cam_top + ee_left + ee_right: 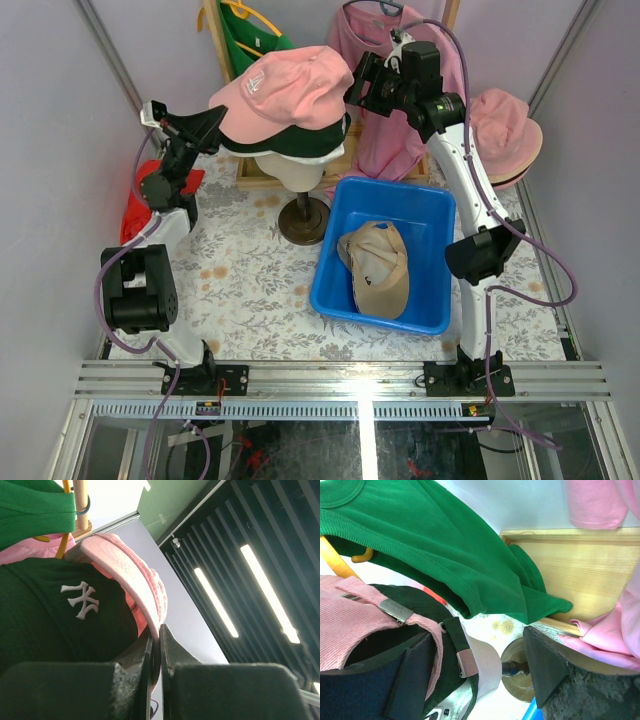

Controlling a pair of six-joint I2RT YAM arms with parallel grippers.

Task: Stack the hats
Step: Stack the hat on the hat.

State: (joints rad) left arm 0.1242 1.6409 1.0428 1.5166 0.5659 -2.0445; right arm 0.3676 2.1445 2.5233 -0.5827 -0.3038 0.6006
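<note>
- The brim edge of a pink ribbed fabric cap [135,575] is pinched between the almost-closed dark fingers of the left gripper [156,632].
- A black fabric cap with white embroidered letters [50,615] is pressed against it.
- A green knitted garment [35,505] is seen at the upper left.

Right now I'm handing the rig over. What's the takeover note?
Left end effector: shut on the brim of the pink cap.
Right end effector: open, at that cap's back strap.
Done: pink cap sits over the black cap on the mannequin head.
Left: release and settle the pink cap, then add the tan cap from the blue bin and the pink hat at far right.
</note>
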